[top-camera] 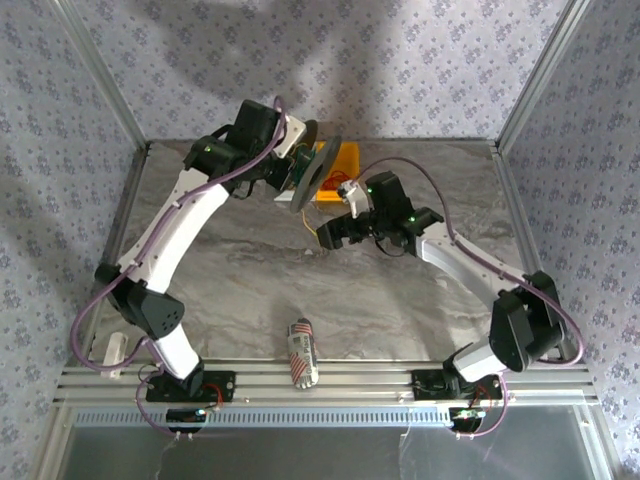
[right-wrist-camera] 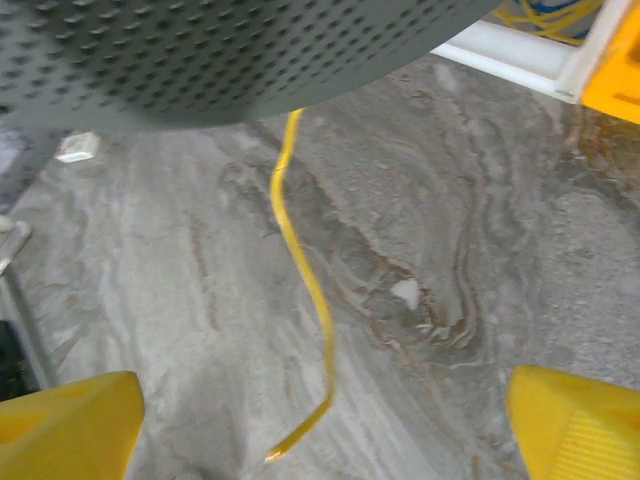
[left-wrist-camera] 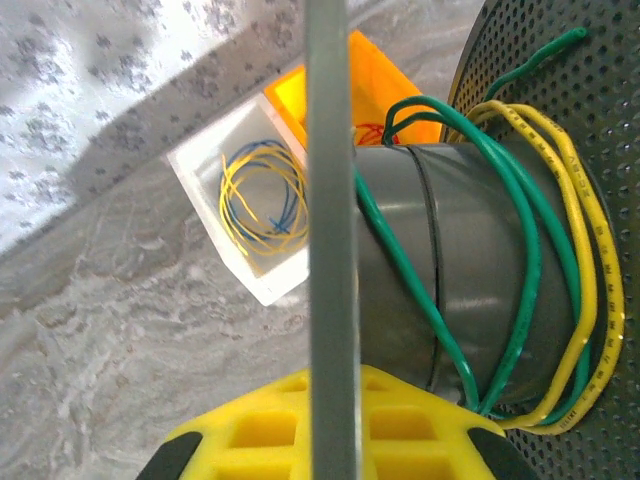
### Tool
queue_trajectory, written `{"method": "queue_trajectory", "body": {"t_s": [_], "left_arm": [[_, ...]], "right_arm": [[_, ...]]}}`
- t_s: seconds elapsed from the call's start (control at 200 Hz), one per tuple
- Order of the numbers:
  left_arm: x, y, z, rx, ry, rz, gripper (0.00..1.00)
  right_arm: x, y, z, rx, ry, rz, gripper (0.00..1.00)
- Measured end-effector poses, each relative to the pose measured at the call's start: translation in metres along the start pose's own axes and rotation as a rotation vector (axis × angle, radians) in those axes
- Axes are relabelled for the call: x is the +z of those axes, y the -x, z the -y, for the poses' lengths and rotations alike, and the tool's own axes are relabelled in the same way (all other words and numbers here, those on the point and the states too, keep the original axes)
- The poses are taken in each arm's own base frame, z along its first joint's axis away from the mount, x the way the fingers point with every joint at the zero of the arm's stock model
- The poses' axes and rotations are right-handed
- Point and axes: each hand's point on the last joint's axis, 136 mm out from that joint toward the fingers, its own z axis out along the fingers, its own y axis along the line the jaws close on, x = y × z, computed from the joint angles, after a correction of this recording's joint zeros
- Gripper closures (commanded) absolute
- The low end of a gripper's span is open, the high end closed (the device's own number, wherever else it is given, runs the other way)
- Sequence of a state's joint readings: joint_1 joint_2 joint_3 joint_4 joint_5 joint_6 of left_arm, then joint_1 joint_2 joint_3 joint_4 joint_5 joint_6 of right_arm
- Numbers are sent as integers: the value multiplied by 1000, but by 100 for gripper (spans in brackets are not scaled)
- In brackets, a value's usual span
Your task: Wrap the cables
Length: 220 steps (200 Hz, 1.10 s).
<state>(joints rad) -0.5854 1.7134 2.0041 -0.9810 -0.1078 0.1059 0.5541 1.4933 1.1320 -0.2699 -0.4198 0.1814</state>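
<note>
Top view high behind arms [top-camera: 180,230], facing down; wrist views close, both catching spool [left-wrist-camera: 610,80]

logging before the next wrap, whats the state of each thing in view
spool, clamped by its flange in the left tool
left tool, shut on the spool
right tool, open, holding nothing
green wire, wound around the spool hub
yellow wire, partly wound, tail hanging loose
can, lying on its side
</note>
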Motion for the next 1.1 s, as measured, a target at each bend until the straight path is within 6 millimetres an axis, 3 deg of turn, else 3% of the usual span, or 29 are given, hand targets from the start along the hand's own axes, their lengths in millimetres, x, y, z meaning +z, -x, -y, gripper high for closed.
{"method": "queue_trajectory", "body": {"t_s": [0.175, 0.38, 0.585, 0.74, 0.874, 1.099], "left_arm": [[5, -6, 2, -8, -6, -27, 100], [5, -6, 1, -23, -5, -29, 100], [4, -5, 0, -41, -3, -25, 100], [3, -4, -4, -56, 3, -20, 100], [4, -4, -12, -87, 15, -30, 100], [21, -12, -24, -158, 31, -71, 100]], "right_arm": [[13, -3, 13, 47, -38, -13, 31], [24, -7, 7, 39, -32, -36, 38], [25, -10, 4, 27, -31, -47, 63], [25, -11, 5, 28, -41, -51, 74], [26, -13, 5, 19, -47, -62, 100], [22, -10, -6, -11, -41, -71, 100]]}}
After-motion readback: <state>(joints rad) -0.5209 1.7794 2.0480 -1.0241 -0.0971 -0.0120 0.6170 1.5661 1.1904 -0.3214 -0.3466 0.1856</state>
